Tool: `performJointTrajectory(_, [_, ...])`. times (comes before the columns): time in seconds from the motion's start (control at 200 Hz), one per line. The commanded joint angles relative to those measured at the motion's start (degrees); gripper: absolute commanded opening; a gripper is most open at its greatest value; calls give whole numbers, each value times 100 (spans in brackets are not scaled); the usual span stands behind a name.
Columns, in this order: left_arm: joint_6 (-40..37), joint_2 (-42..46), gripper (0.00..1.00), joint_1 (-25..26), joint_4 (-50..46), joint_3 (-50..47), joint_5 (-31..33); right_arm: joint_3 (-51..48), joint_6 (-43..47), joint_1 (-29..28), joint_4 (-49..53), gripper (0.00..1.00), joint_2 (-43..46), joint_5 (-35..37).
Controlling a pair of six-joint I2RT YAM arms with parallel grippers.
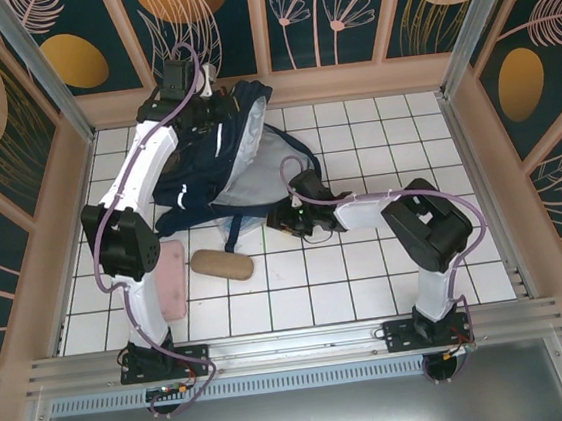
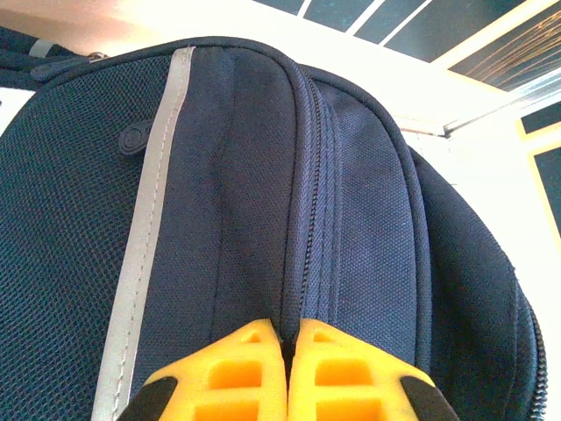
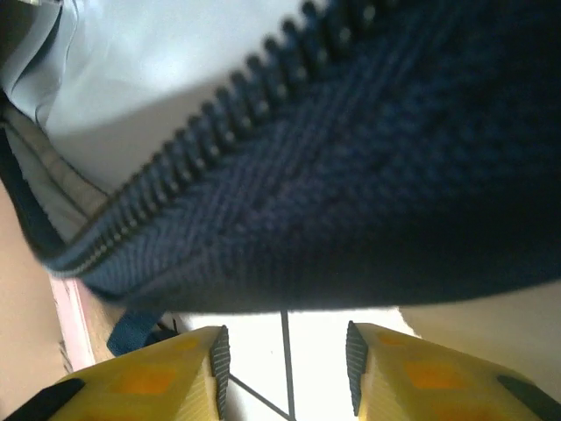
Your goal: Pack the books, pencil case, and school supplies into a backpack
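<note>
The left gripper's [image 2: 287,331] yellow fingers are sitting closest to the lens, pressed together and pinching a ridge of fabric beside a zip on the backpack [image 2: 219,175]. Ahead of these fingers the navy weave is bulging upward, with a pale reflective stripe [image 2: 145,237] running off to their left and a second zip line curving away on their right. From above, this gripper is holding the bag's far end lifted near the back wall, and the body is sagging from it toward the right gripper [image 3: 282,355]. That one's fingers are standing a narrow gap apart with nothing between them, bare tile showing through the gap, while the bag's zip teeth [image 3: 202,140] are hanging just above them. The mouth is gaping beside the right gripper, showing pale grey lining [image 1: 256,163]; what is lying inside I cannot tell. Left of the right gripper and nearer the bases, a tan pouch [image 1: 221,265] and a pink case [image 1: 173,279] are lying on the white tiled table [image 1: 369,282]. Dark floral panels [image 1: 341,13] are enclosing the table
</note>
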State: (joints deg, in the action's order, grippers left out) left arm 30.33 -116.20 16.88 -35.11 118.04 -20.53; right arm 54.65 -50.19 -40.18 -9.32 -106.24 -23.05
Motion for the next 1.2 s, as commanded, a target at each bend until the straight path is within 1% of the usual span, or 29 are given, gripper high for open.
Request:
performJointTrajectory(0.0, [0, -84, 0, -39, 255, 439, 70, 143, -293, 38, -157, 39, -304, 49])
performJointTrajectory(0.07, [-31, -77, 0, -45, 249, 423, 41, 278, -225, 149, 15, 37, -366, 272])
performJointTrajectory(0.195, [-88, -68, 0, -40, 236, 386, 32, 608, -43, 487, 290, 37, -487, 492])
performJointTrajectory(0.35, [-88, -153, 0, -39, 251, 443, 41, 1149, 271, 848, 675, 39, -721, 427])
performJointTrajectory(0.455, [-97, -242, 0, -39, 261, 479, 49, 1403, 455, 853, 890, 39, -777, 425])
performJointTrajectory(0.555, [-97, -313, 0, -47, 268, 496, 32, 1411, 384, 852, 931, 39, -750, 226])
performJointTrajectory(0.675, [-64, -358, 0, -37, 318, 516, 59, 1078, -41, 805, 786, 39, -581, 165])
performJointTrajectory(0.78, [-31, -379, 0, -43, 395, 503, 41, 522, -755, 596, 232, 38, -372, 202])
performJointTrajectory(0.881, [-10, -417, 0, -38, 426, 494, -7, 218, -1347, 416, -164, 37, -322, 373])
performJointTrajectory(1.031, [30, -384, 0, -41, 518, 329, -108, 103, -2019, 184, -671, 33, -484, 507])
performJointTrajectory(1.196, [87, -249, 0, -36, 669, 72, -194, 129, -2575, 28, -839, 30, -723, 704])
